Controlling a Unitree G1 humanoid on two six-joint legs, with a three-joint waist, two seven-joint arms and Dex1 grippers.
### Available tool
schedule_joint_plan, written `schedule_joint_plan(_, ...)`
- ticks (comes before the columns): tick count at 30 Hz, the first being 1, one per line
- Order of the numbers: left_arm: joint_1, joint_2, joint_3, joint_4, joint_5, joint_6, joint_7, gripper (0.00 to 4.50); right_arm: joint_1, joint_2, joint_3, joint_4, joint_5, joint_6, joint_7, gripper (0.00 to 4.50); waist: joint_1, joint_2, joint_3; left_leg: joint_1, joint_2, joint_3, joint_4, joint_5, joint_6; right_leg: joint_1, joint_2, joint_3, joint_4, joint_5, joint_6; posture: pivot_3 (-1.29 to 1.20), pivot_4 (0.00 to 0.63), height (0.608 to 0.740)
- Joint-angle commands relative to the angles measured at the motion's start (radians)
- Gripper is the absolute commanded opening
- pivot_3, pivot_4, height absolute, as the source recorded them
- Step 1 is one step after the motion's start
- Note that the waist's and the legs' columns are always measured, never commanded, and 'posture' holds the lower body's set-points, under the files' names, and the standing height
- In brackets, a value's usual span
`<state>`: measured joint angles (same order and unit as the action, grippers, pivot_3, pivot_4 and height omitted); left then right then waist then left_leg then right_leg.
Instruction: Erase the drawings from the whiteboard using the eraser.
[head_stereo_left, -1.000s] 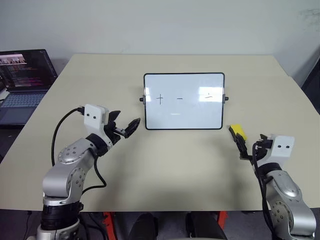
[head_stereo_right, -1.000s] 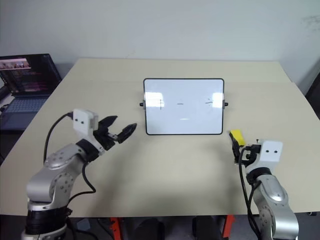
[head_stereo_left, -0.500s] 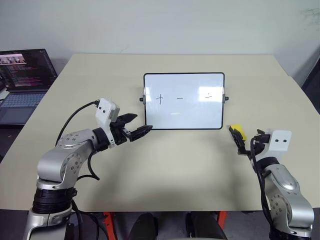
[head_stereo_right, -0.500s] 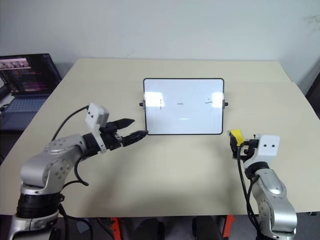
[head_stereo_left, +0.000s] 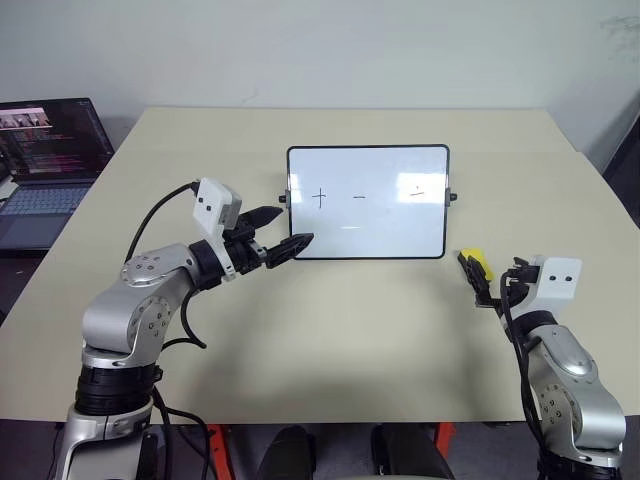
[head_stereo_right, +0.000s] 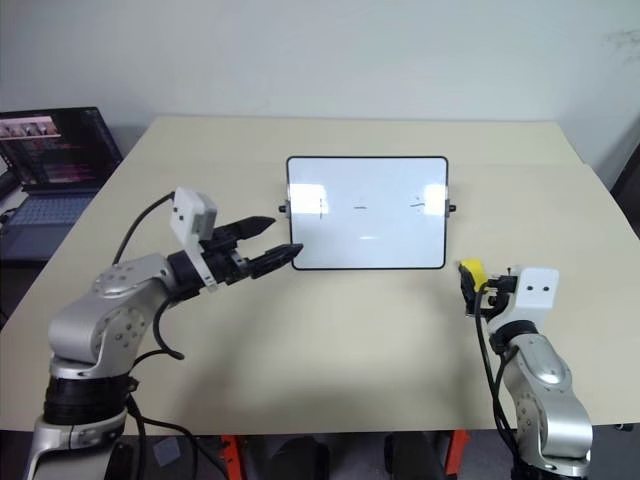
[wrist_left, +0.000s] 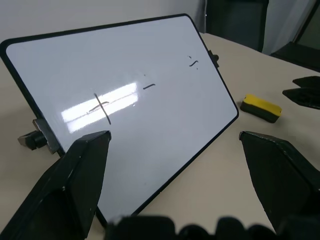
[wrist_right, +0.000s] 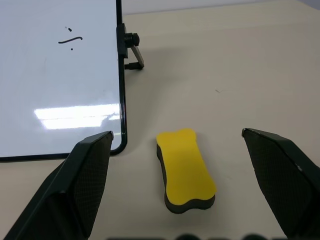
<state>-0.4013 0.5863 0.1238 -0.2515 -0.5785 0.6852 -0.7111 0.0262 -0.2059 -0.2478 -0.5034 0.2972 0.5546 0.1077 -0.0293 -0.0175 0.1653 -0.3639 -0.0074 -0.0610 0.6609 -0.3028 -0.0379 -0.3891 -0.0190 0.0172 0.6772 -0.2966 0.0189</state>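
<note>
The whiteboard (head_stereo_left: 368, 203) stands tilted at the table's middle, with a plus sign (head_stereo_left: 320, 197), a dash (head_stereo_left: 359, 197) and a stroke with dots (head_stereo_left: 417, 191) as the drawings. The yellow eraser (head_stereo_left: 476, 264) lies on the table off the board's lower right corner; in the right wrist view the eraser (wrist_right: 185, 169) sits between my spread fingers. My right gripper (head_stereo_left: 489, 289) is open just in front of it, not touching. My left gripper (head_stereo_left: 281, 233) is open, its tips at the board's lower left edge, and the board (wrist_left: 125, 95) shows between its fingers.
An open laptop (head_stereo_left: 48, 165) sits at the table's far left edge. The tan table (head_stereo_left: 340, 330) has bare room in front of the board and between my arms. A dark chair back (wrist_left: 235, 22) stands beyond the right side.
My left gripper has swung to the right and up, from well left of the board to its lower left edge. The right gripper and eraser have stayed put.
</note>
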Motion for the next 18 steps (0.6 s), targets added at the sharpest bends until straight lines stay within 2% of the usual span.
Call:
schedule_joint_plan(1, -0.014, 0.002, 0.019, -0.006, 0.0, -0.027, 0.001, 4.5, -0.016, -0.003, -0.004, -0.017, 0.005, -0.022, 0.001, 4.45, 0.0, 0.0, 0.0, 0.0, 0.0, 0.0, 0.0, 0.0, 0.0, 0.0, 0.0, 0.0, 0.0, 0.0, 0.0, 0.0, 0.15, 0.74)
schedule_joint_plan(18, -0.022, 0.009, 0.013, 0.018, 0.013, -0.059, -0.016, 4.5, -0.017, -0.013, -0.012, -0.008, 0.006, -0.026, 0.005, 4.45, 0.0, 0.0, 0.0, 0.0, 0.0, 0.0, 0.0, 0.0, 0.0, 0.0, 0.0, 0.0, 0.0, 0.0, 0.0, 0.0, 0.15, 0.74)
